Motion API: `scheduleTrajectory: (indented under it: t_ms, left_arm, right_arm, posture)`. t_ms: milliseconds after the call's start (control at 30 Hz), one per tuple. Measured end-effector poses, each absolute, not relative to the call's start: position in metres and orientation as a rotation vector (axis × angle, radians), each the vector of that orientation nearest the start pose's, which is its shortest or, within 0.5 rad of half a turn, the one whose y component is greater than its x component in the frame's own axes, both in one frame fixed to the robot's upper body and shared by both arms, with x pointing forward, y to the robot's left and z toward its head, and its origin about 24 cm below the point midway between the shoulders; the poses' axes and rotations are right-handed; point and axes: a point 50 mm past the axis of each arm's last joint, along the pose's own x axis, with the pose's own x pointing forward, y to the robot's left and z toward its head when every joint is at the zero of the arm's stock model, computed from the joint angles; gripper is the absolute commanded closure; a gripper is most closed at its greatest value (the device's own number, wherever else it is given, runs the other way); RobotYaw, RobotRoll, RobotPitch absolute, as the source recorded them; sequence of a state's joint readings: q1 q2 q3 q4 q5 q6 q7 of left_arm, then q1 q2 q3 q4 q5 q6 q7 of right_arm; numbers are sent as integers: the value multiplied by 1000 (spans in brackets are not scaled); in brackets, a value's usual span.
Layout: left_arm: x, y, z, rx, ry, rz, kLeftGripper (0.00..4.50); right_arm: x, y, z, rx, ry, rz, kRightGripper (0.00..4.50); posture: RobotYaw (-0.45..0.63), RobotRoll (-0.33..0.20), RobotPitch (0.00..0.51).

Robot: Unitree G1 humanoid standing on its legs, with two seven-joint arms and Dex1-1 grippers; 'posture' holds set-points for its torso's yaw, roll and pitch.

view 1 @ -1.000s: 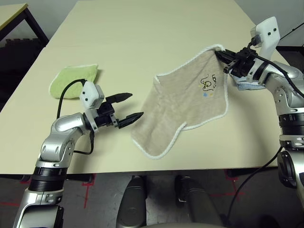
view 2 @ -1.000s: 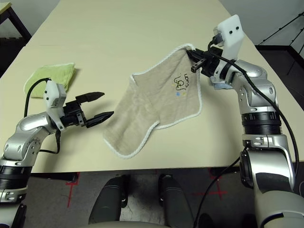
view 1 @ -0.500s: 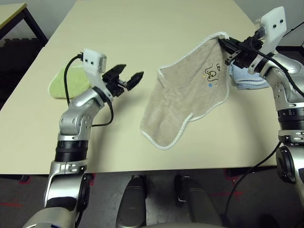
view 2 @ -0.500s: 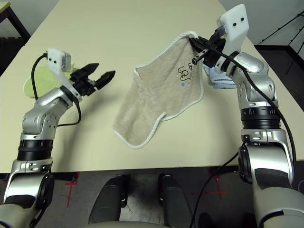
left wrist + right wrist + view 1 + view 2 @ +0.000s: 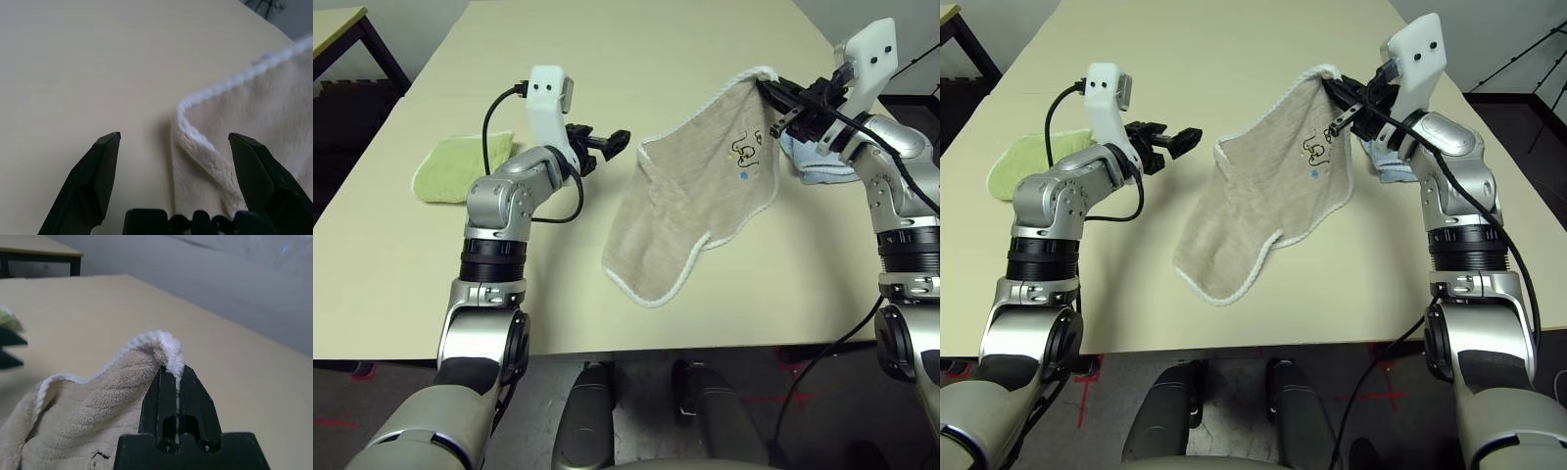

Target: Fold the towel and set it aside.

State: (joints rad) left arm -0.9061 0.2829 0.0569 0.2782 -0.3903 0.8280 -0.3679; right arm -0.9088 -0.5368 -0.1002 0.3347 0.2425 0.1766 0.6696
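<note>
From the head, the right claw (image 5: 771, 101) pinches the towel (image 5: 690, 211) by a raised corner; the rest drapes to the table (image 5: 607, 59). The left claw (image 5: 607, 145), spread wide, waits beside the other top corner.

Left wrist: that corner (image 5: 182, 113) sits between the fingers (image 5: 95, 171), probably just ahead; advance, then close squarely on the trim.

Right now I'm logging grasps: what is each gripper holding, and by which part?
The right gripper pinches the beige towel by its white-trimmed far corner, lifting it. The left gripper is open beside the towel's near corner, holding nothing.
</note>
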Motion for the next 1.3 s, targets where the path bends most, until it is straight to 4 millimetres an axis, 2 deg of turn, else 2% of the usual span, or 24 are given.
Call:
scheduleTrajectory:
  t_ms: [200,400,633,767,1067,1167,1300]
  left_arm:
    - [375,108,198,-101,231,-627,0]
    - [381,95,200,-126,228,-645,0]
    - [387,85,214,-156,193,-639,0]
    - [392,81,196,-28,227,-588,0]
    - [399,97,151,204,286,-463,0]
    - [401,104,153,246,266,-449,0]
    - [403,127,158,305,252,-403,0]
  right_arm:
    - [360,-197,280,-337,-423,569,4470]
    - [359,-194,279,-346,-422,601,4470]
    - [358,-189,274,-345,-420,635,4470]
    - [354,-184,279,-334,-451,655,4470]
    - [349,-186,293,-289,-504,659,4470]
    - [348,-186,301,-298,-524,656,4470]
    - [347,-190,312,-315,-550,640,4470]
  posture:
    - [128,0,160]
    - [128,0,160]
    - [114,0,164]
    - [105,0,165]
    - [98,0,168]
    - [102,0,168]
    - [102,0,168]
